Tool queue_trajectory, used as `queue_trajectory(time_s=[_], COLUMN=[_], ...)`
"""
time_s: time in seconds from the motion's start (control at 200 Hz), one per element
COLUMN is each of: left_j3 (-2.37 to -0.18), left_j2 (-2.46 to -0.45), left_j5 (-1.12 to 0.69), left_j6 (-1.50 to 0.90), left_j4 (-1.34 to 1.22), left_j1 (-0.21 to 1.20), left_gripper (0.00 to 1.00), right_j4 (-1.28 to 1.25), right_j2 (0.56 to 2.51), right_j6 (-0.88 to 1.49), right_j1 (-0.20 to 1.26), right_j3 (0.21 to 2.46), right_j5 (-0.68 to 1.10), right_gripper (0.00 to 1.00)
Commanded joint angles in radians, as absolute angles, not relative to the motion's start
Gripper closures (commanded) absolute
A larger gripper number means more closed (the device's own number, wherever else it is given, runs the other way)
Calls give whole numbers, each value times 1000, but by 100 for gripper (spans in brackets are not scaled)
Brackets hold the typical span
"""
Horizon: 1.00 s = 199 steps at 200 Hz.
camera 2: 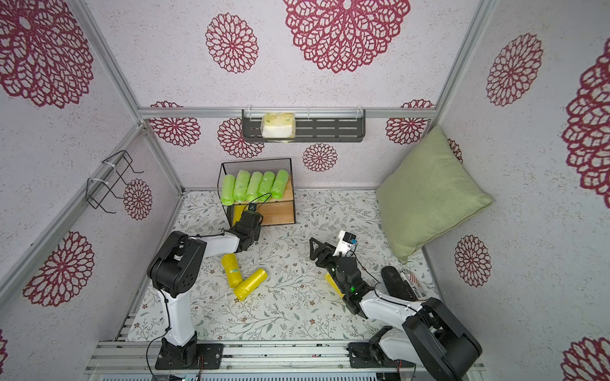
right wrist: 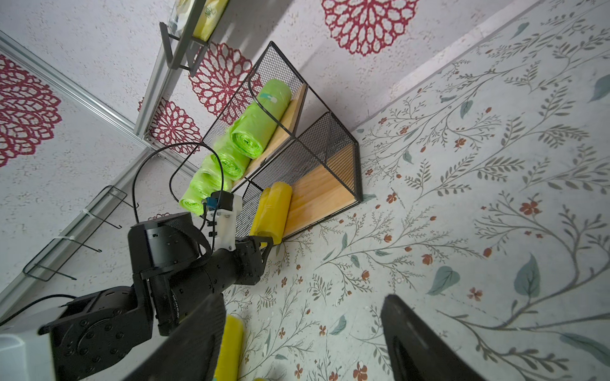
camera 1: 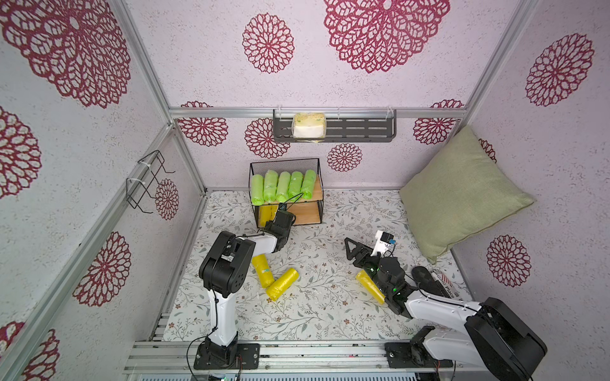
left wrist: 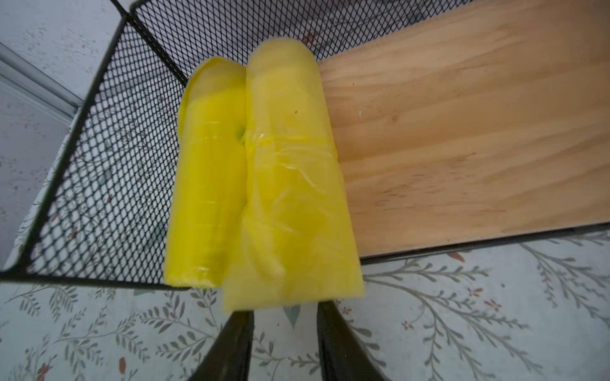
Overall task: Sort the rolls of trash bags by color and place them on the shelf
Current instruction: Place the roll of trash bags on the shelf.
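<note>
Yellow roll [left wrist: 290, 184]: placing, second on shelf [left wrist: 462, 132] lower board, 9 o'clock end. My left end effector [left wrist: 285, 316] narrow; grip cannot tell. Next: withdraw, fetch loose roll [camera 1: 264, 272] at 6 o'clock.

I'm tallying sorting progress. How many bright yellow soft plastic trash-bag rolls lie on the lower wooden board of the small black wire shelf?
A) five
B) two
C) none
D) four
B: the left wrist view shows one bright yellow roll lying beside a second yellow roll on the lower wooden board of the black wire shelf.
</note>
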<state>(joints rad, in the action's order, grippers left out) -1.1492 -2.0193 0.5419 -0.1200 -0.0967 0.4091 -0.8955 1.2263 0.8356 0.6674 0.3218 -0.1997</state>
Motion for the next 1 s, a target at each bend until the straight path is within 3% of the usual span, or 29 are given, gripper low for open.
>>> queue_trajectory(time_s=[0.0, 0.245, 0.495, 0.695, 0.99], left_j3=[-1136, -1019, -957, -921, -897], left_j2=[-1999, -1784, -1586, -1475, -1417], left_j5=[557, 488, 316, 216, 163], left_j6=[-129, -198, -297, -361, -394], left_j4=[-107, -58, 25, 42, 51], left_j1=[405, 466, 537, 543, 543], left_gripper=[59, 43, 36, 33, 31], right_j4=[-804, -315, 104, 244, 323], right_j2=[1191, 1054, 1054, 1120, 1180], right_j6=[765, 591, 493, 481, 493], right_j1=[664, 664, 667, 682, 724], right_j3=[350, 418, 534, 577, 591], right_j5=[-185, -232, -261, -332, -303], right_gripper=[21, 20, 11, 8, 5])
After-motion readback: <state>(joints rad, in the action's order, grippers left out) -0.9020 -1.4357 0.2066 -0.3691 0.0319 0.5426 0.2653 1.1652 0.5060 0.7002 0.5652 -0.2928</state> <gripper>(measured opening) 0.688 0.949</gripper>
